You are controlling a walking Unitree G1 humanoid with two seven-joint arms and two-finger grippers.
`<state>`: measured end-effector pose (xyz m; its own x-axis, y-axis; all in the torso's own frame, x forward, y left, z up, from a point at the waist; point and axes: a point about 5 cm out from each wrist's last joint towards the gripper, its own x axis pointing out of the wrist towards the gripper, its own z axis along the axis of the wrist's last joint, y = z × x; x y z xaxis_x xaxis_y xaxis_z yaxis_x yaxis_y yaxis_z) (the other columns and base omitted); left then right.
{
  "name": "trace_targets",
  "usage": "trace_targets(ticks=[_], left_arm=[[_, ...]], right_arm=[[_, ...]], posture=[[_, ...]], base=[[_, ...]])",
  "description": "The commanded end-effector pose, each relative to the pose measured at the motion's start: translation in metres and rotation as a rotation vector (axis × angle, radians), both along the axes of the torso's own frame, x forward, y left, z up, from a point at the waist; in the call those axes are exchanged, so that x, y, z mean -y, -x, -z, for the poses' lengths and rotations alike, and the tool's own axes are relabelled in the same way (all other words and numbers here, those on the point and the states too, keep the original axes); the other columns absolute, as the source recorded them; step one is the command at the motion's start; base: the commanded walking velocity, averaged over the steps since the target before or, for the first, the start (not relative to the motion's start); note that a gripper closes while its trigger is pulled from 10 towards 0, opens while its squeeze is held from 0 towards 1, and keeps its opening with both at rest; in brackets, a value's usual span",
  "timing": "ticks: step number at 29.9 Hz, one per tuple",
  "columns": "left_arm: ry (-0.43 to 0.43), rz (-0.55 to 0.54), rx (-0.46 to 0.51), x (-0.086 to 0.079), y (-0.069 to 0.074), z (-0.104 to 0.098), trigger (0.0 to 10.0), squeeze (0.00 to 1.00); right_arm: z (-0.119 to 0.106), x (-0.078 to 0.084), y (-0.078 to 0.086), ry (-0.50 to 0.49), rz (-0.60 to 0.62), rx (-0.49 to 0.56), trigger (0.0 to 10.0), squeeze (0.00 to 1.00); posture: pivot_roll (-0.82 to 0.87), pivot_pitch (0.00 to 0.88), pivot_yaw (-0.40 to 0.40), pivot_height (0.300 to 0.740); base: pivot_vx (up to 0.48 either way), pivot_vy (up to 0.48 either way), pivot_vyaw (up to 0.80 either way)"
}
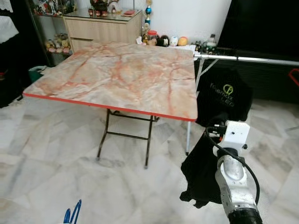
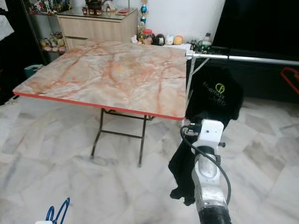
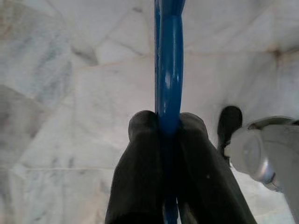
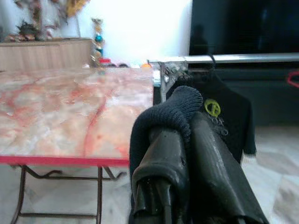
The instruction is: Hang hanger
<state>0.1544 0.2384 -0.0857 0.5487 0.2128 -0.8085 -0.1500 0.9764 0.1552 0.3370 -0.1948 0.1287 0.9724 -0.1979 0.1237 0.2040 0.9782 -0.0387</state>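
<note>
My left gripper (image 3: pixel 168 123) is shut on a blue hanger (image 3: pixel 169 70), pinched between the two black fingers above the marble floor. The hanger's blue loop (image 1: pixel 72 215) shows at the bottom left of the eye views. My right gripper (image 4: pixel 184 126) is shut on a black garment (image 4: pixel 180 105), which droops below my right arm (image 1: pixel 233 177) as a dark bundle (image 1: pixel 201 172). A metal clothes rail (image 1: pixel 247 58) runs to the right of the table. On it hangs a black T-shirt (image 1: pixel 224 95) with a yellow logo.
A folding table (image 1: pixel 117 74) with a pink marble top and red edge stands ahead on the left, close to the rail's end. A red hanger (image 1: pixel 294 77) hangs at the far right. A wooden cabinet (image 1: pixel 103 28) and small ornaments line the back wall.
</note>
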Motion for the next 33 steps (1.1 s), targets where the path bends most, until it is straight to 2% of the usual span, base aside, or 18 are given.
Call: trace_targets(ticks=[1, 7, 15, 24, 33], left_arm=[[-0.008, -0.011, -0.002, -0.004, 0.002, 0.0, 10.0, 0.0], [-0.032, 0.009, -0.011, -0.005, 0.002, 0.0, 10.0, 0.0], [0.013, -0.024, 0.022, -0.002, 0.001, 0.0, 10.0, 0.0], [0.014, -0.016, 0.021, 0.004, 0.0, 0.0, 10.0, 0.0], [0.016, -0.011, 0.023, 0.003, -0.001, 0.0, 10.0, 0.0]], right_arm=[[-0.01, -0.003, -0.004, 0.0, -0.008, 0.04, 10.0, 0.0], [-0.012, -0.002, -0.006, 0.002, -0.004, 0.043, 10.0, 0.0], [-0.012, -0.005, -0.007, 0.004, -0.018, 0.047, 10.0, 0.0], [-0.016, -0.004, -0.009, 0.018, -0.028, 0.055, 10.0, 0.0], [-0.02, -0.01, -0.014, 0.043, -0.06, 0.057, 10.0, 0.0]], posture=[[0.11, 0.016, -0.013, 0.74], [0.11, 0.015, -0.012, 0.74], [0.12, 0.013, -0.013, 0.74], [0.14, 0.006, -0.019, 0.74], [0.14, 0.0, -0.006, 0.74]], base=[[0.0, 0.0, 0.0], [0.0, 0.0, 0.0], [0.0, 0.0, 0.0], [0.349, 0.0, 0.0], [0.376, 0.0, 0.0]])
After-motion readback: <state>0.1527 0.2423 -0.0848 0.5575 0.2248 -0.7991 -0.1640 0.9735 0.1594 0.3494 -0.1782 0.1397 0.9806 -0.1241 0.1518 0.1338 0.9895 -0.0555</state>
